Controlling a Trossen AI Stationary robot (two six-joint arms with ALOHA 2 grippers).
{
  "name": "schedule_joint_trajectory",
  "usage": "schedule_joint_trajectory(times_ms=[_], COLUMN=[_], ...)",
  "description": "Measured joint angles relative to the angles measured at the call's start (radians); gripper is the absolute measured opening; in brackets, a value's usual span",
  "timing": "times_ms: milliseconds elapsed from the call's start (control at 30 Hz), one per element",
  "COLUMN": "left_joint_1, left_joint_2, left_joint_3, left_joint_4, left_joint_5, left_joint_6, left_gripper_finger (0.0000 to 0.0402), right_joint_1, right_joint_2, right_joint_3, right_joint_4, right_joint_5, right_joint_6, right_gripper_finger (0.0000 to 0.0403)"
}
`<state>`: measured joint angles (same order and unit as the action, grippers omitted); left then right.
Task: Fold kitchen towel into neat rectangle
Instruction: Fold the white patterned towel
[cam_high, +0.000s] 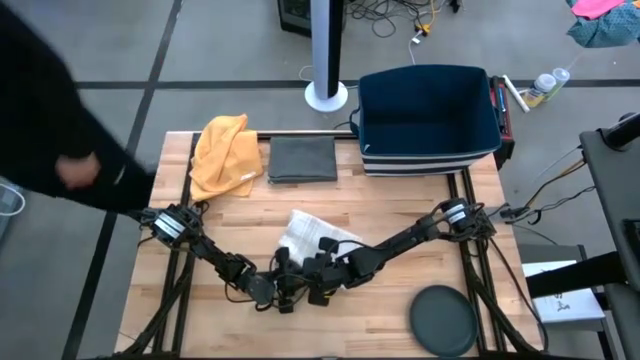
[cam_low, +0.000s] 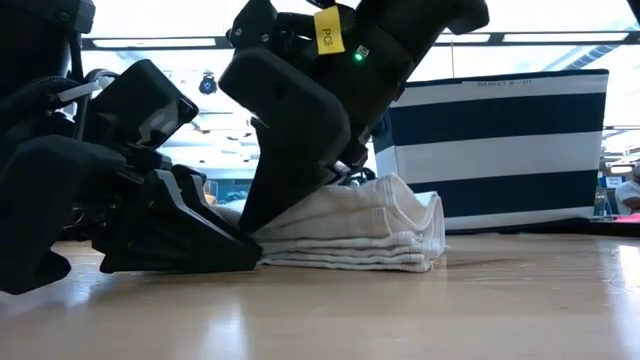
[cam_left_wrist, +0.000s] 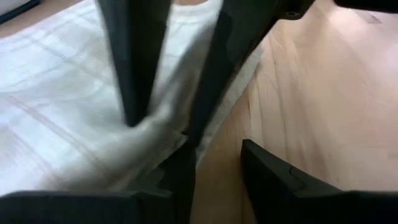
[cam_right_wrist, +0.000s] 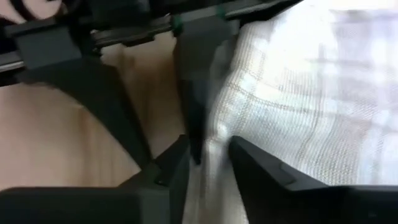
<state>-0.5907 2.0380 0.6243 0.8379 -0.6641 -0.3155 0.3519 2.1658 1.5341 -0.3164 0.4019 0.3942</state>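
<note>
The white kitchen towel (cam_high: 305, 232) lies folded in several layers (cam_low: 375, 230) on the wooden table, mid-table. My right gripper (cam_high: 318, 262) slants down onto the towel's near edge and is part open; it also shows in the low view (cam_low: 272, 222) and its own wrist view (cam_right_wrist: 208, 177). My left gripper (cam_high: 285, 274) lies low on the table right beside it, open (cam_left_wrist: 217, 183), with bare wood between its fingers and one finger (cam_left_wrist: 180, 177) at the towel's edge. My left gripper comes in level along the table from the near left. One of its fingers (cam_right_wrist: 194, 118) lies against the towel's near edge; whether it goes under the cloth I cannot tell. My right gripper has the towel's near edge (cam_right_wrist: 211, 146) between its two fingers, coming from above and slanting down. The cloth puckers up between the fingertips (cam_left_wrist: 165, 118). How many layers it has I cannot tell. The towel rests on the table.
A yellow cloth (cam_high: 225, 150) and a folded grey cloth (cam_high: 302, 158) lie at the table's far side. A navy striped basket (cam_high: 428, 118) stands far right. A dark round plate (cam_high: 443, 318) lies near right. A person in dark clothes (cam_high: 50, 120) stands at the left.
</note>
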Motion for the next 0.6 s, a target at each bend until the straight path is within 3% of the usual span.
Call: schedule_joint_trajectory(times_ms=[267,600], left_joint_1=[0.0,0.0], left_joint_2=[0.0,0.0], left_joint_3=[0.0,-0.001], left_joint_4=[-0.003,-0.003], left_joint_5=[0.001,0.001], left_joint_6=[0.0,0.003], left_gripper_finger=[0.0112,0.0122], right_joint_1=[0.006,0.007], right_joint_2=[-0.024,0.002], right_joint_3=[0.0,-0.001], right_joint_4=[-0.045,-0.042], right_joint_5=[0.023,0.017], right_joint_6=[0.0,-0.048], right_gripper_finger=[0.0164,0.0143])
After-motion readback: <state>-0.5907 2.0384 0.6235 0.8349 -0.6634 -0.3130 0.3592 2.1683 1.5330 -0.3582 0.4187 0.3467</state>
